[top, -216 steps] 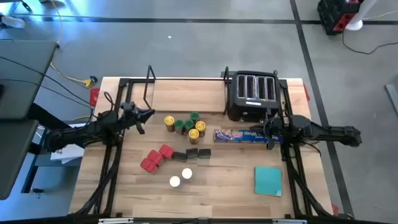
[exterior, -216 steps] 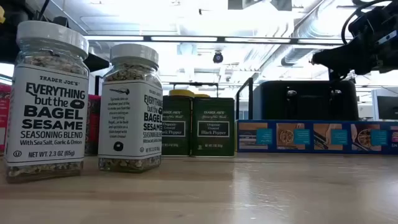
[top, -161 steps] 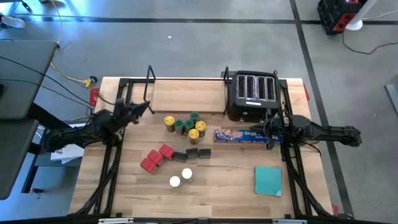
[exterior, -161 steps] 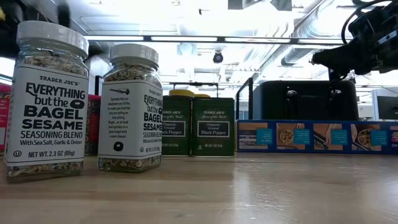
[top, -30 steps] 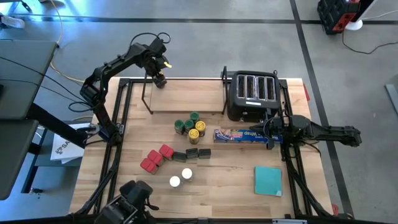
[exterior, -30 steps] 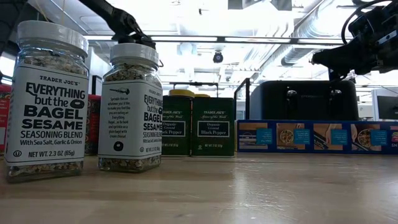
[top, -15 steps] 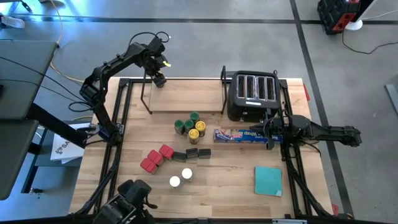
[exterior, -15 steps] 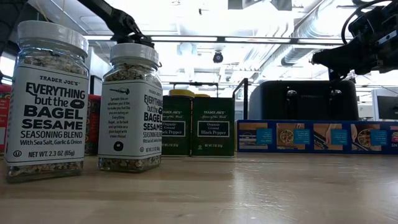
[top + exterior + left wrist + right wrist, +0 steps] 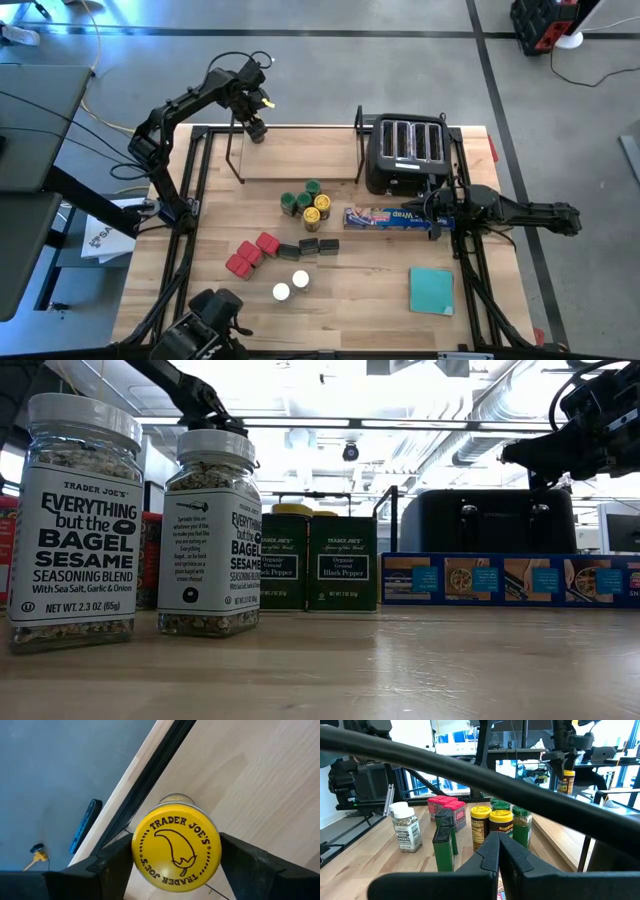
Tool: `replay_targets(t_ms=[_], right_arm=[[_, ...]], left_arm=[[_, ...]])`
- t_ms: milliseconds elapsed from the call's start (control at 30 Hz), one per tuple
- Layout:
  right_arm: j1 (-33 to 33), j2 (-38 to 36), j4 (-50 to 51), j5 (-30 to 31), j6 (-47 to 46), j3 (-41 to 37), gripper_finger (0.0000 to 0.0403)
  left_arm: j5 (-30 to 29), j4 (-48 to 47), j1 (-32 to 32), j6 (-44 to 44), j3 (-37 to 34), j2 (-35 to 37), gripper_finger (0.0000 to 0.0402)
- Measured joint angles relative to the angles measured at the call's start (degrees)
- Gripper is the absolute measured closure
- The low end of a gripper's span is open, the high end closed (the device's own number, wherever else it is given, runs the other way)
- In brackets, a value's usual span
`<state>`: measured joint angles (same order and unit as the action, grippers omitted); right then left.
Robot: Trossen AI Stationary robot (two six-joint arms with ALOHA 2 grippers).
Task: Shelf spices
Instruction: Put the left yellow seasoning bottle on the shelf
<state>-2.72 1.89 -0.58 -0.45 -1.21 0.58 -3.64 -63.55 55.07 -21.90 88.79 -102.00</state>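
The shelf [image 9: 300,165] is a black-rod rack with a wooden floor at the table's far side. My left gripper [image 9: 256,128] stands over its far left corner, shut on a yellow-lidded spice jar [image 9: 176,847], which also shows far off in the right wrist view [image 9: 565,780]. The other spices stand upright mid-table: green- and yellow-lidded jars [image 9: 306,203], red tins [image 9: 252,255], small black ones [image 9: 310,247] and two white-capped jars [image 9: 290,286]. My right gripper [image 9: 432,208] waits shut and level at the table's right [image 9: 499,855]. My left gripper pinches the jar's yellow lid by its rim [image 9: 137,852] between its two fingers [image 9: 112,867], one on each side. The fingers come from above, pointing steeply down. The jar hangs upright below them over the shelf floor; I cannot tell whether its bottom rests there.
A black four-slot toaster [image 9: 408,155] stands at the shelf's right end. A long blue wrap box [image 9: 385,217] lies before it, and a flat teal square [image 9: 431,291] lies near the right front. The shelf floor between its looped ends is bare wood.
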Motion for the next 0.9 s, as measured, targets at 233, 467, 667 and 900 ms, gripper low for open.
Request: replay_targets(t_ms=[233,467,667,900], right_arm=[[0.0,0.02,0.0,0.0,0.0,0.01,0.0403],[0.01,0.02,-0.01,0.0,0.0,0.0,0.0403],[0.02,0.02,-0.02,0.0,0.0,0.0,0.0403],[0.02,0.01,-0.02,0.02,0.0,0.0,0.0403]], left_arm=[[-2.99,-0.12,0.04,-0.73,-0.01,0.0,0.0102],[-5.26,-0.07,-0.11,-2.47,-0.02,0.0,0.0101],[-6.78,-0.11,-0.4,-3.73,-0.02,0.0,0.0101],[-7.59,-0.64,-0.76,-4.67,1.29,-0.02,0.0101]])
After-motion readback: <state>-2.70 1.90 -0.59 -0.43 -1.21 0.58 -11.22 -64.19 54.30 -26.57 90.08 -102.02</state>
